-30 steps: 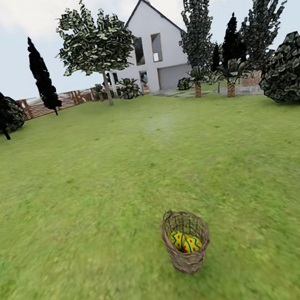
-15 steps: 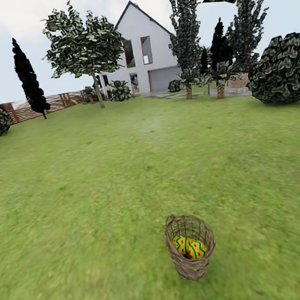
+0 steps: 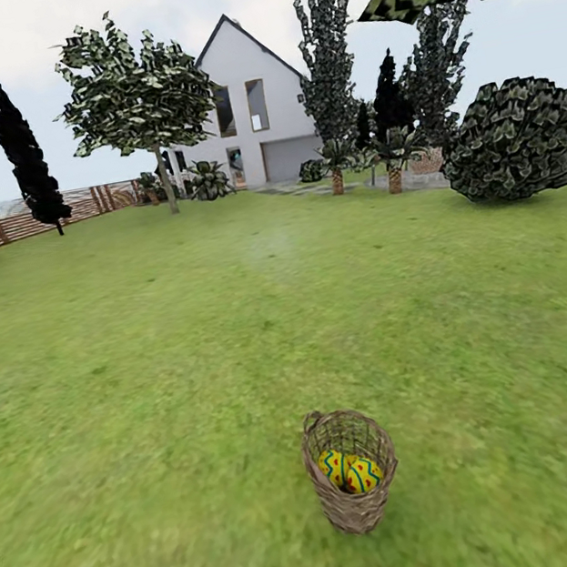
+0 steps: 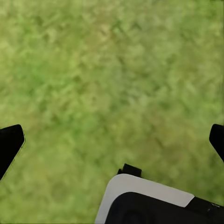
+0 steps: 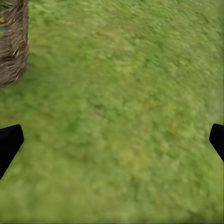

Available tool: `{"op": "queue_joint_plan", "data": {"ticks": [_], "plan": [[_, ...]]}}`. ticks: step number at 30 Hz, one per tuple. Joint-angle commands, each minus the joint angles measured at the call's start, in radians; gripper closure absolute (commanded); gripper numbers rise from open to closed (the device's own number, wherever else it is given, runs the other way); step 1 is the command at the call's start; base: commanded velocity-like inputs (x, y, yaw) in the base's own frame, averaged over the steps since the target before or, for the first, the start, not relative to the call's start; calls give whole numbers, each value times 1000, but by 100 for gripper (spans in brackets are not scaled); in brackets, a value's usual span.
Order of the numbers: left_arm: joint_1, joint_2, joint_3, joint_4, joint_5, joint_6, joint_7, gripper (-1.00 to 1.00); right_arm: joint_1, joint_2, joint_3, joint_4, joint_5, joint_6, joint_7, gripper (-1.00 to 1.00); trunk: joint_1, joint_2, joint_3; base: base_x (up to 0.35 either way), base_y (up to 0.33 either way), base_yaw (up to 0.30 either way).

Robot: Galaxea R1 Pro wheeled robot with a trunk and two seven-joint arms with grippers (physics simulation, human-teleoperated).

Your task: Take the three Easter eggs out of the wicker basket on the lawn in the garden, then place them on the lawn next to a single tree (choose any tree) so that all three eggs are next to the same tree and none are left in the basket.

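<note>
Right wrist view shows our right hand (image 5: 112,140) spread wide and empty over the lawn (image 5: 130,93), the wicker basket (image 5: 11,44) off to one side, Easter eggs (image 3: 350,472) inside, likely nearer this arm.

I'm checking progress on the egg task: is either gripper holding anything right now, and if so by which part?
Nothing is held. Both the left gripper and the right gripper are open over bare lawn; the Easter eggs lie in the wicker basket.
</note>
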Motion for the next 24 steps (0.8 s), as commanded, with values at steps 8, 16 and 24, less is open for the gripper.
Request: {"op": "queue_joint_plan", "data": {"ticks": [8,16,24], "plan": [[0,-1,2,-4,-4,-3,-5,-100,-1,-2,7,2,4,-5,3,-100,0,-1,-1,106,202,-2],[0,0,7,-102,-1,-10,3,-100,-1,-3,1,0,4,-6,3,-100,12,-22,-10,6,9,0],[0,-28,-1,-127,-3,4,3,-100,-1,-3,-1,-3,3,-43,1,-100,42,-78,-35,0,0,0]]}}
